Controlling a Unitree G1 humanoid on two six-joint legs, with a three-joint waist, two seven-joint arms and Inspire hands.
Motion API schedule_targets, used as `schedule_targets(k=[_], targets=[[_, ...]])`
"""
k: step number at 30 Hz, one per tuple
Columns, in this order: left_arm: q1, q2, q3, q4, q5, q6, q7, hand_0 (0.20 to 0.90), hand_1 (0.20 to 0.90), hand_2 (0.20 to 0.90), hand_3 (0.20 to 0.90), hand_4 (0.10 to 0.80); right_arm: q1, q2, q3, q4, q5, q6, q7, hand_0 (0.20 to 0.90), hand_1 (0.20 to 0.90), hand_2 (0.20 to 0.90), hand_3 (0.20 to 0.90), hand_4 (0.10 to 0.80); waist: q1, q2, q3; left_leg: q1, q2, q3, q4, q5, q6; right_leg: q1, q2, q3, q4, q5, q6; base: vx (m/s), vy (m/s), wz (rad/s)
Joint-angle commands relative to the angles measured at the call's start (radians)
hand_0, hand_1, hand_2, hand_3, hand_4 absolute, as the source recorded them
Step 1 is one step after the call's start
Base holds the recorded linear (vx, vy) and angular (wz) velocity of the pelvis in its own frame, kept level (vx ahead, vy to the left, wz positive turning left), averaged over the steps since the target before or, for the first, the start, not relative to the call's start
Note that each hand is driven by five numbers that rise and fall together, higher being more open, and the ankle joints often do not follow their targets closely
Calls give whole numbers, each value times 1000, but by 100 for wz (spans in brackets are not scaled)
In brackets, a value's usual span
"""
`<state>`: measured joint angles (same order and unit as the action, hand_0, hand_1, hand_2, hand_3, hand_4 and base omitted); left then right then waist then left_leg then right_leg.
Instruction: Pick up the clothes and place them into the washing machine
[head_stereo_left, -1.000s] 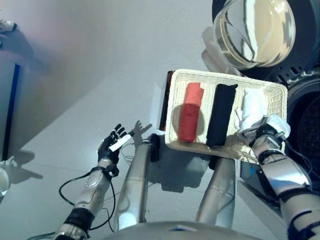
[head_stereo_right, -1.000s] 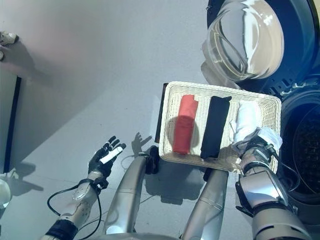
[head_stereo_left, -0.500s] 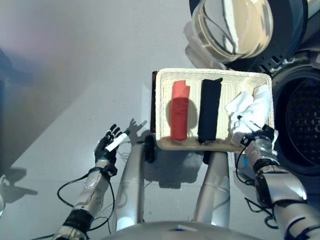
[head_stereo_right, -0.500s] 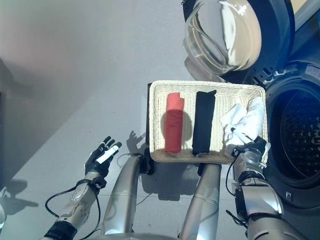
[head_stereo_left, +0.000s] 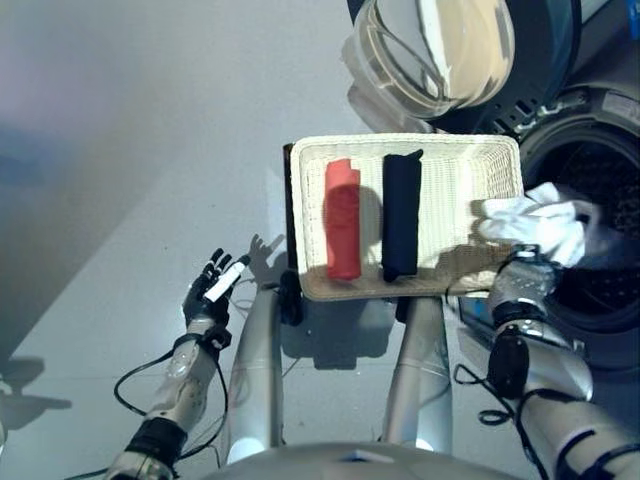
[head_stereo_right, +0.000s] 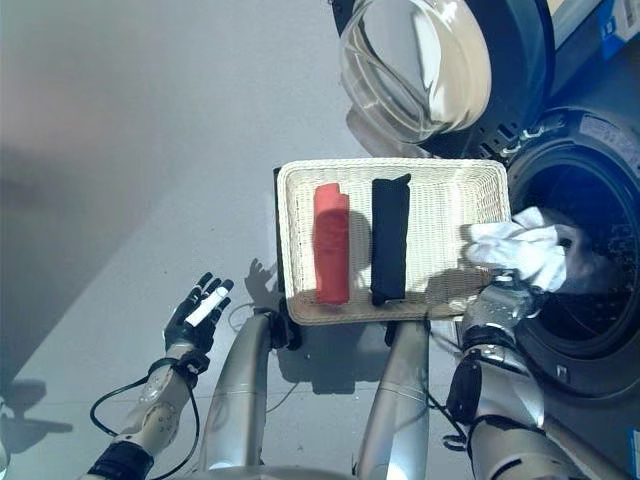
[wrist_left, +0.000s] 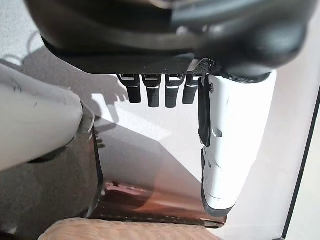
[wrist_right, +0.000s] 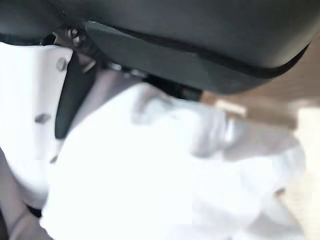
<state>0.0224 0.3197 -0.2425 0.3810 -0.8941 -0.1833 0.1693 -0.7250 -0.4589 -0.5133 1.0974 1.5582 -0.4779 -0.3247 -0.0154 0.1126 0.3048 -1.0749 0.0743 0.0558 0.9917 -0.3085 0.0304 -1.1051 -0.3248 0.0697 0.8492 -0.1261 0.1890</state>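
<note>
White garment at the drum mouth

Right hand (head_stereo_left: 527, 279) clamps the white cloth (head_stereo_left: 535, 224) at the washing machine (head_stereo_left: 600, 215) opening, three o'clock of the basket (head_stereo_left: 460, 165); left hand (head_stereo_left: 209, 291) hangs spread, holding nothing.

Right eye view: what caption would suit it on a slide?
Right hand carries a crumpled white cloth from the white wicker basket toward the washing machine drum.

White wicker basket (head_stereo_left: 470, 170) holds a red roll (head_stereo_left: 342, 232) and a black roll (head_stereo_left: 401, 215)
</note>
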Motion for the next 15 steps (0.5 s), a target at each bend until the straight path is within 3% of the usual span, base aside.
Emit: schedule_targets(k=[1,10,12,13,14,15], targets=[[3,39,6,-70,-8,-47,2,900,900,900,900,800,-30,-253,-50,62,50,-137,-26,200,200,200,200,300,4,15,-41,100,57,-94,-103,2,-112,65,-12,9,15,-86,-51,-51,-23,-5],[30,51,8,-86,1,-57,-3,900,900,900,900,800,12,-429,-95,185,-28,-96,-105,200,200,200,200,300,0,30,-51,79,59,-94,-106,17,-115,44,-15,5,18,-75,-55,13,-9,-1],[39,67,-1,-92,4,-52,-7,900,900,900,900,800,11,-484,-102,262,-32,-75,-141,200,200,200,200,300,7,37,-65,80,64,-98,-95,-8,-118,44,-15,9,33,-104,-49,79,-15,6],[39,70,-5,-96,5,-52,-9,900,900,900,900,800,10,-485,-93,270,-39,-62,-142,428,428,428,428,463,10,38,-65,78,64,-97,-94,-8,-118,42,-15,9,34,-104,-49,0,0,0],[39,74,-10,-97,9,-51,-9,900,900,900,900,800,10,-483,-81,275,-44,-50,-138,864,864,864,864,775,11,39,-67,76,65,-96,-93,-8,-117,39,-15,8,36,-104,-49,0,0,0],[36,76,-14,-97,12,-51,-10,900,900,900,900,800,9,-476,-73,277,-43,-45,-131,900,900,900,900,800,13,40,-70,74,66,-95,-92,-8,-116,37,-13,8,37,-104,-49,0,0,0]])
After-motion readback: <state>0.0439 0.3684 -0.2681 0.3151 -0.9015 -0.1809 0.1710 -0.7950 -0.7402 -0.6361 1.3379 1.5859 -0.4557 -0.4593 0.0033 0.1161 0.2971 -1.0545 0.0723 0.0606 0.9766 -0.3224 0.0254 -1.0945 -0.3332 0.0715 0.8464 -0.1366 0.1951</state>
